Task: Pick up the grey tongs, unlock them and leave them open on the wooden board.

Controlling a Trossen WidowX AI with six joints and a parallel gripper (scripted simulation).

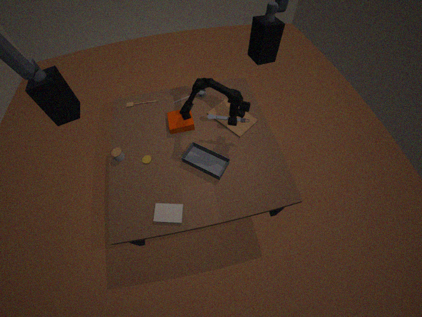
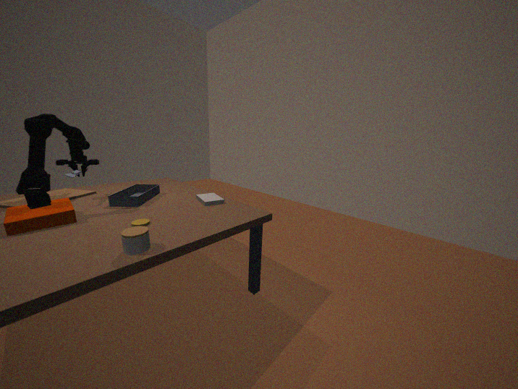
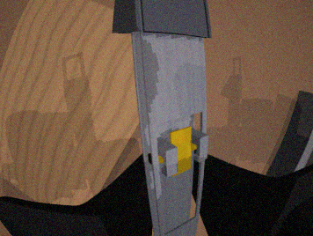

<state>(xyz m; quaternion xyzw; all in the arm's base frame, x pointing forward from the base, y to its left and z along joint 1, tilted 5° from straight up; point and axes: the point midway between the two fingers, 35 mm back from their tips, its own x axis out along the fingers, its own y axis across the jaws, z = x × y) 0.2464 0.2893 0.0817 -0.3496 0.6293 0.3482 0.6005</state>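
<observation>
The grey tongs (image 1: 218, 117) (image 2: 71, 174) (image 3: 173, 75) are off the tin, held in the air and lying roughly level. A yellow lock piece (image 3: 182, 150) sits in the slot of the tongs. My gripper (image 1: 232, 122) (image 2: 80, 171) (image 3: 167, 156) points down and is shut on the tongs, above the wooden board (image 1: 238, 130) (image 2: 79, 192) (image 3: 40, 97). I cannot tell whether the lock is released. The roasting tin (image 1: 200, 167) (image 2: 125, 201) (image 3: 286, 138) stands on the table beside the board, with nothing across it.
My arm stands on an orange base (image 1: 180, 124) (image 2: 39, 219). A white box (image 1: 168, 213) (image 2: 210, 197), a lidded jar (image 1: 119, 157) (image 2: 136, 242), a yellow disc (image 1: 146, 159) (image 2: 140, 222) and a wooden spatula (image 1: 143, 102) are on the table. A thin pale utensil (image 1: 181, 99) lies behind the base.
</observation>
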